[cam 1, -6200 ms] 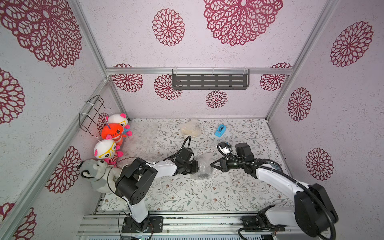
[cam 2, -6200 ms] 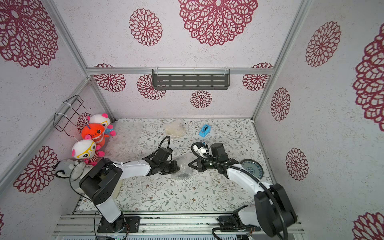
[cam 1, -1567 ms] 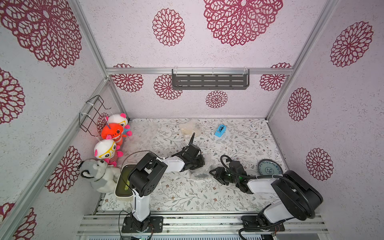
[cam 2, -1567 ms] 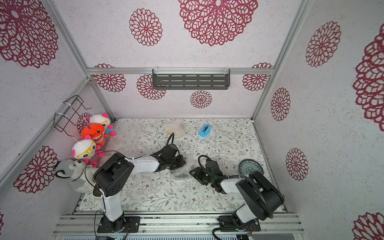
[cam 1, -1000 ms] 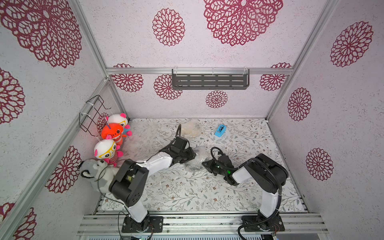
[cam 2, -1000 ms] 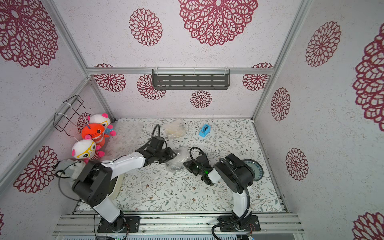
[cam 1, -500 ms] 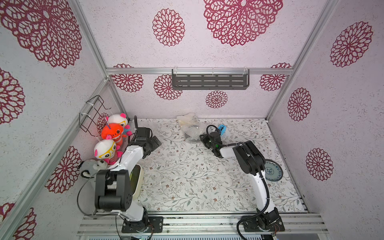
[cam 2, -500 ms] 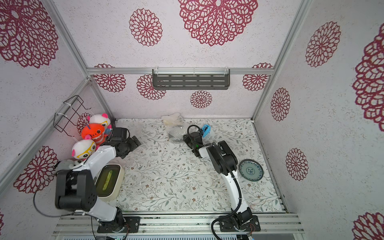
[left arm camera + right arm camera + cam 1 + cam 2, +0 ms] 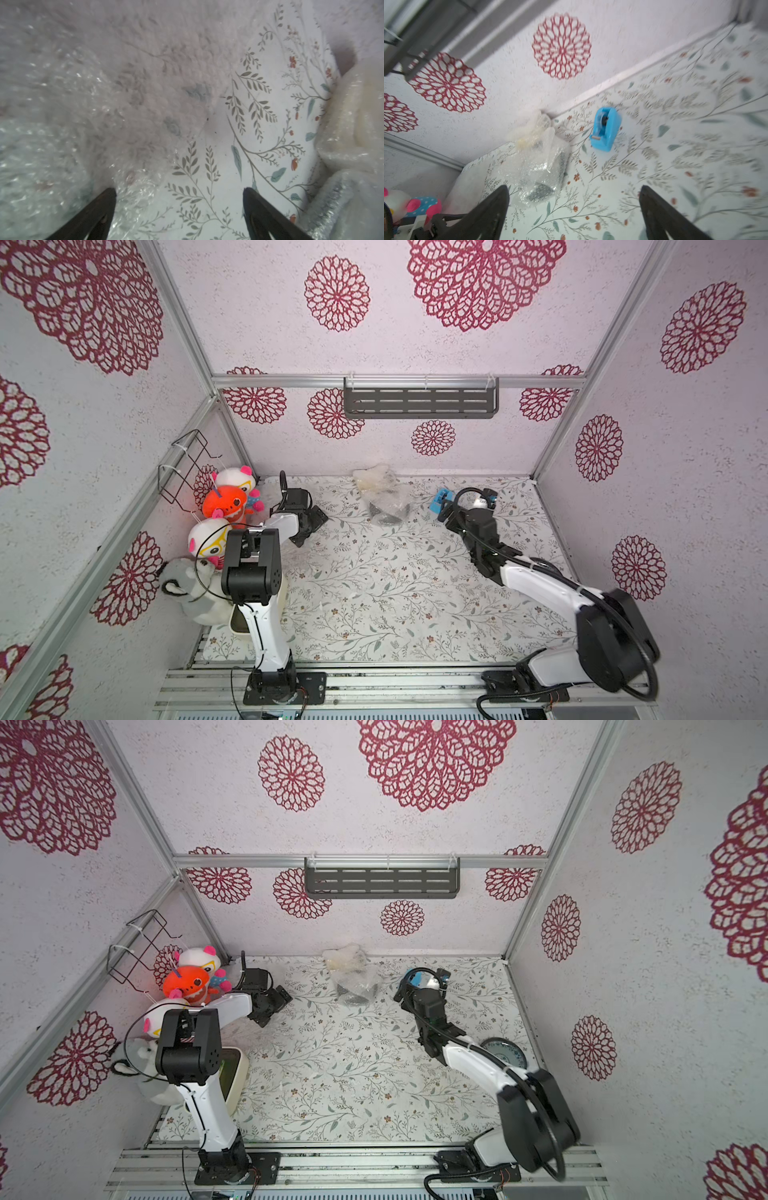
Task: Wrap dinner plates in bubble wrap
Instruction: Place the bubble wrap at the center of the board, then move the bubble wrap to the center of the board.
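Bundles sit between the two grippers in both top views, near the back wall [image 9: 374,443]: a black plate [image 9: 386,512] inside bubble wrap [image 9: 392,497], and just behind it a cream plate [image 9: 374,481] wrapped the same way. The left gripper [image 9: 311,527] is off to one side of them, close to the plush toys [image 9: 226,506]. Its jaws are spread wide and hold nothing. The right gripper [image 9: 465,508] is on the other side, right next to a blue tape holder [image 9: 436,499]. It too is wide open and holds nothing. In a top view a blue-patterned plate [image 9: 505,1052] lies bare on the flowery table [image 9: 353,1085], behind the right gripper and beside its arm, well apart from the bundles. A cream container [image 9: 235,1077] with a green inside sits far behind the left gripper, partly under that arm. In the left wrist view the two dark fingers [image 9: 97,212] stand far apart with only table between them. A loose sheet [image 9: 52,124] of bubbly plastic lies flat by one fingertip, and the wrapped bundles show past the other finger. The right wrist view is a bit blurry. Its fingers are far apart too, with nothing between them. The tape holder stands ahead of them, and the black plate's bundle lies ahead and to one side, near one fingertip, with the cream bundle behind it at the wall.
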`<state>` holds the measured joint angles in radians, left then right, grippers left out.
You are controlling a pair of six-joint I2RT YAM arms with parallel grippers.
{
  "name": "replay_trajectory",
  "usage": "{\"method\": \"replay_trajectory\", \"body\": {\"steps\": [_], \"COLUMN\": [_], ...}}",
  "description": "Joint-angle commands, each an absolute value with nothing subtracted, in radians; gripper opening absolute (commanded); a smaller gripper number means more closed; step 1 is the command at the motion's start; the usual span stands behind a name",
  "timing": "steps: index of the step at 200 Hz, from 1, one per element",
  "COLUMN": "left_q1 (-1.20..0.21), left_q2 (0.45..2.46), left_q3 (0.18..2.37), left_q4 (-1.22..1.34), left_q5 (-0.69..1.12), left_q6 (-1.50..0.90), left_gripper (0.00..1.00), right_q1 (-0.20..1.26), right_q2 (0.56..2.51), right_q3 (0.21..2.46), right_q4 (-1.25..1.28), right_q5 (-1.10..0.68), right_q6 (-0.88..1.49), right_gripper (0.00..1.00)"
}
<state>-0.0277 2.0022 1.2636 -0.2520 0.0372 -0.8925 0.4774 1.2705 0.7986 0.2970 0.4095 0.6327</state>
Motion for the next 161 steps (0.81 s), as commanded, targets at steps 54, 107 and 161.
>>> {"method": "replay_trajectory", "body": {"steps": [54,107,161], "left_q1": [-0.594,-0.616,-0.481], "left_q2": [2.052,1.726,1.584], "left_q3": [1.221,1.355,1.123], "left_q4": [0.040,-0.362,-0.444], "left_q5": [0.149,-0.270,-0.170], "left_q6": [-1.365,-1.102,-1.063], "left_gripper": [0.98,0.98,0.98], "right_q1": [0.282,0.548,0.615], "right_q2": [0.881,1.141,1.362], "right_q3": [0.481,0.498,0.553], "right_q4": [0.143,0.191,0.115], "right_q5": [-0.002,-0.016,-0.204], "right_q6": [0.388,0.455,0.768], "right_gripper": [0.99,0.99,0.99]}}
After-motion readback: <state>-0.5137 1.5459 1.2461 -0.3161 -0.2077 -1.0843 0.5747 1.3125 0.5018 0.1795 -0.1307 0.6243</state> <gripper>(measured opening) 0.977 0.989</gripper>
